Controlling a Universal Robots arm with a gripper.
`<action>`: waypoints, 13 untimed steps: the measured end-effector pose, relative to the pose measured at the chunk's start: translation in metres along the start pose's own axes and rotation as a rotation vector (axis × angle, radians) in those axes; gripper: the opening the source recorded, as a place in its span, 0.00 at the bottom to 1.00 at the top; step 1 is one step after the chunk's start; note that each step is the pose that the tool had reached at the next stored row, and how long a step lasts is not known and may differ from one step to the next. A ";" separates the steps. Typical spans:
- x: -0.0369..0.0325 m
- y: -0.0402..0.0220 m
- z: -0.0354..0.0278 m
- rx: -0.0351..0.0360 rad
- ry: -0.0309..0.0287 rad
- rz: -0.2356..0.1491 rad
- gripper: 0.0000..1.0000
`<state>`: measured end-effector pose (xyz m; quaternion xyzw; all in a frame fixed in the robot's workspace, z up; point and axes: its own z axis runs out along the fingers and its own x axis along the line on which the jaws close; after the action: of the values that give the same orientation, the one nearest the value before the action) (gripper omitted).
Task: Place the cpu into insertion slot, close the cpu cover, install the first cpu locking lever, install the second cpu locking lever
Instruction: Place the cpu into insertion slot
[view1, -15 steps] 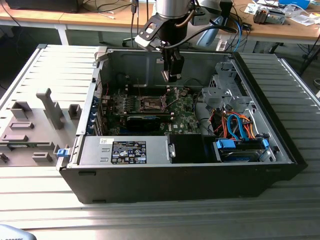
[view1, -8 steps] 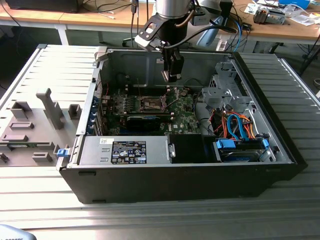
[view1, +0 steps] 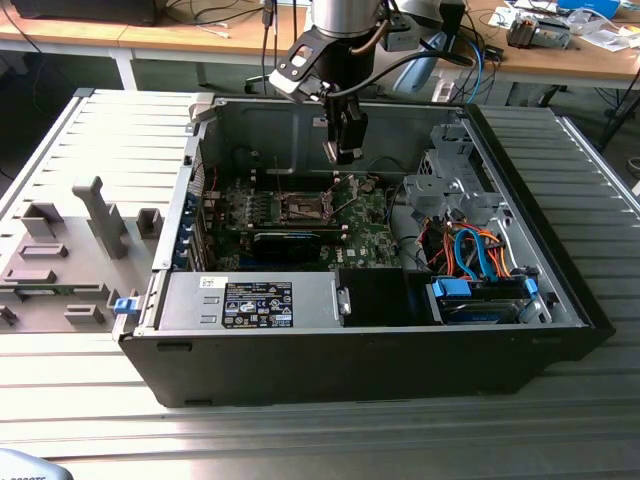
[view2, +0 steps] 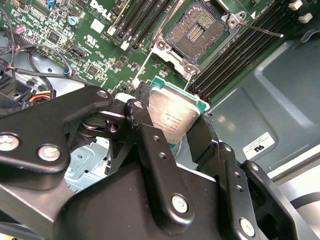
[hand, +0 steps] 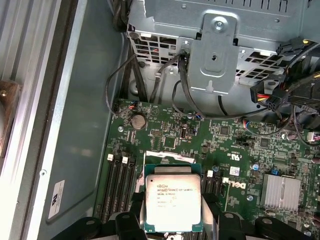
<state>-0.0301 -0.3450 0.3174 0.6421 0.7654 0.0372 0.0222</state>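
CPU (hand: 173, 202) is pinched by its opposite edges between the two black fingers of the claw (view2: 172, 116). Its metal top faces the first wrist view, and it hangs clear of the board. Below the claw and off to one side lies the insertion slot (view2: 195, 31), uncovered, its contact field exposed and apart from the CPU. A thin metal lever (view2: 262, 30) juts out beside the slot's rim. Memory slots (view2: 240, 46) flank the slot on the green motherboard (view2: 95, 47). Farther from the claw, a grey drive cage (hand: 215, 50) stands inside the open computer case (view1: 350, 365), which rests on the ribbed metal bench (view1: 300, 430).
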 end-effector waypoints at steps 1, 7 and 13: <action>0.0000 0.0000 0.0000 0.0000 -0.0001 0.001 0.54; 0.0000 0.0000 0.0001 -0.0001 -0.0005 0.006 0.54; 0.0000 0.0000 0.0001 -0.0002 -0.0010 0.011 0.54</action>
<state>-0.0301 -0.3450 0.3173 0.6463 0.7619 0.0371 0.0224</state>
